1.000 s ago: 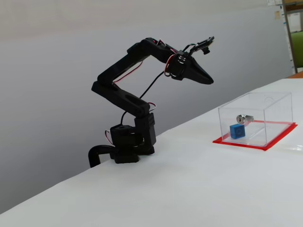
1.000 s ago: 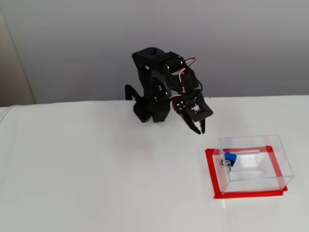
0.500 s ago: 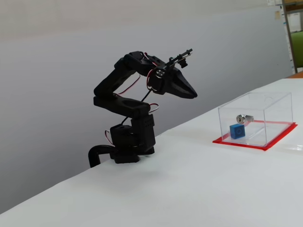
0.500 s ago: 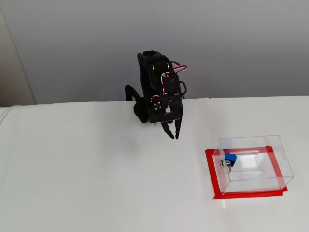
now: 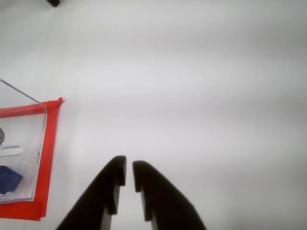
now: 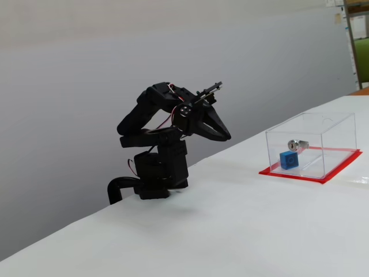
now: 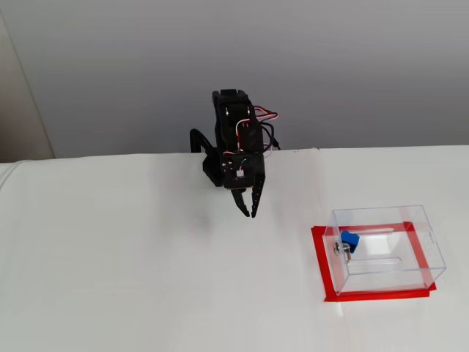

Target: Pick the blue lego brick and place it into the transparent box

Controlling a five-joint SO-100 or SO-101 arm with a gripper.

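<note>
Gripper (image 5: pixel 128 167) hung empty above bare table (image 6: pixel 242 231), fingertips almost together with only a thin slit between, well apart from the transparent box (image 7: pixel 385 246). Blue lego brick (image 6: pixel 288 160) sat inside the transparent box (image 6: pixel 311 144), close beside the silver lock (image 6: pixel 297 144). In the wrist view, box (image 5: pixel 21 143) cut off by the left edge, brick (image 5: pixel 8 178) only partly seen. Brick's studs hard to make out in both fixed views.

transparent box (image 5: pixel 29 115): cut off by wrist view's left edge
blue lego brick (image 5: pixel 9 178): partly cropped beside box wall, studs unreadable
lock (image 5: pixel 1 136): mere sliver at same edge
</note>
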